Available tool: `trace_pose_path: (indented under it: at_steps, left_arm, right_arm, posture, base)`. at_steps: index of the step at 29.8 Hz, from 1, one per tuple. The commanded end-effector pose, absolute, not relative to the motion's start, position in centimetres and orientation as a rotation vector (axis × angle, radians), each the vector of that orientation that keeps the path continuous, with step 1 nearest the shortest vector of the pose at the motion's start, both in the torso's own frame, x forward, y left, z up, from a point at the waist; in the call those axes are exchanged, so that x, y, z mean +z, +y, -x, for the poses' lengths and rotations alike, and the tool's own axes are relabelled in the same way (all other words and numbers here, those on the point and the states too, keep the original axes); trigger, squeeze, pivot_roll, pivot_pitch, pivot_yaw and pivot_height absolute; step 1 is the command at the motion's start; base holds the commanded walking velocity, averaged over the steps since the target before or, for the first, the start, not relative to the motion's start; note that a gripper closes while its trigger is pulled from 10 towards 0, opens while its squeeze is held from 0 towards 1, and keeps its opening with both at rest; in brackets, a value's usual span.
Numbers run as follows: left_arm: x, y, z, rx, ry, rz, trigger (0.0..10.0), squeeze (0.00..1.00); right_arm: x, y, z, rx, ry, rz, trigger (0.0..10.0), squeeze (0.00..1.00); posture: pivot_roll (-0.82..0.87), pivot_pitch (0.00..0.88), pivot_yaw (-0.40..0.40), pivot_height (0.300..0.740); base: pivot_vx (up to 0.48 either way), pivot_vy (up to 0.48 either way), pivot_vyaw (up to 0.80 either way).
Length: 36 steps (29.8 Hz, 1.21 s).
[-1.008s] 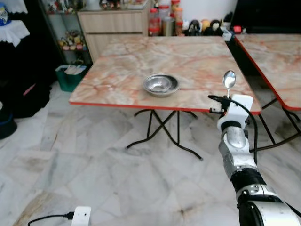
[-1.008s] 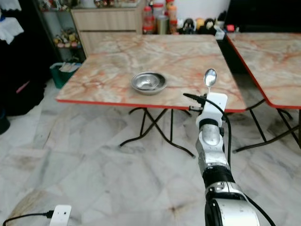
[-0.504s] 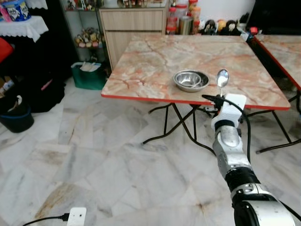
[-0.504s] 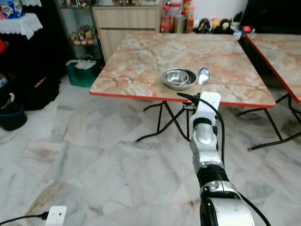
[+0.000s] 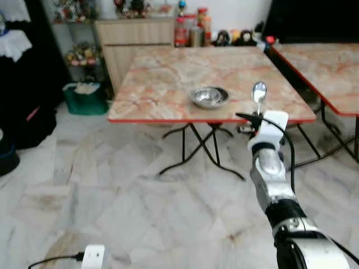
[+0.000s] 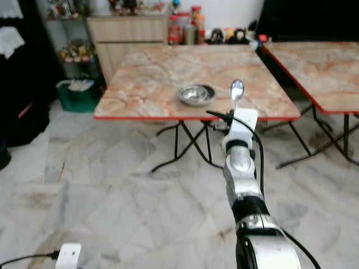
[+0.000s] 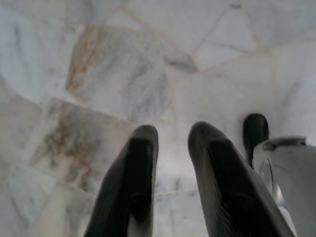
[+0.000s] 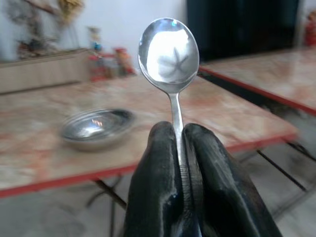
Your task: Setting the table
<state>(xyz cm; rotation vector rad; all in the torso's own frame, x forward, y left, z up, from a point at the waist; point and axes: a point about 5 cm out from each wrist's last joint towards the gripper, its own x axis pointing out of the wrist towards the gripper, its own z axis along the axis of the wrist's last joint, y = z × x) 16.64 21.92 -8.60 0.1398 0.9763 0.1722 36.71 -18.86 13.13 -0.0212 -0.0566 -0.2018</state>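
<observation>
My right gripper (image 8: 178, 132) is shut on the handle of a metal spoon (image 8: 169, 48), which it holds upright with the bowl end up. The spoon (image 5: 258, 91) stands in front of the near edge of a marble-patterned table (image 5: 162, 84) with a red rim. A shallow steel bowl (image 5: 208, 96) sits on that table near its front edge, slightly left of the spoon. My left gripper (image 7: 173, 140) hangs low over the floor, its fingers (image 7: 140, 148) a little apart with nothing between them.
The table stands on black folding legs (image 5: 188, 145) on a pale marble floor. A second similar table (image 5: 320, 61) is at the right. A wooden cabinet (image 5: 134, 33) with jars lines the back wall, and a green bin (image 5: 84, 98) sits left of the table.
The whole view has swung and the table now looks farther off, so the camera has moved. The right gripper still holds the spoon upright.
</observation>
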Motion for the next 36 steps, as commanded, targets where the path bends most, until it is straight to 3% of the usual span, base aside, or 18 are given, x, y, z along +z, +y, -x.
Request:
trace_pose_path:
  at_steps: [1, 36]
  left_arm:
    - [-8.59, 22.23, -16.51, 0.175, 0.981, -0.153, 10.0, 0.00]
    - [-8.62, 22.36, -16.35, 0.158, 0.983, -0.160, 10.0, 0.00]
  right_arm:
    - [13.91, -18.18, -37.08, -0.186, -0.082, 0.009, 10.0, 0.00]
    - [13.83, -18.05, -36.98, -0.185, -0.089, 0.007, 10.0, 0.00]
  posture:
    - [0.06, 0.000, 0.043, 0.740]
    - [0.06, 0.000, 0.046, 0.740]
  base:
    - [0.439, 0.000, 0.00]
    - [0.446, 0.000, 0.07]
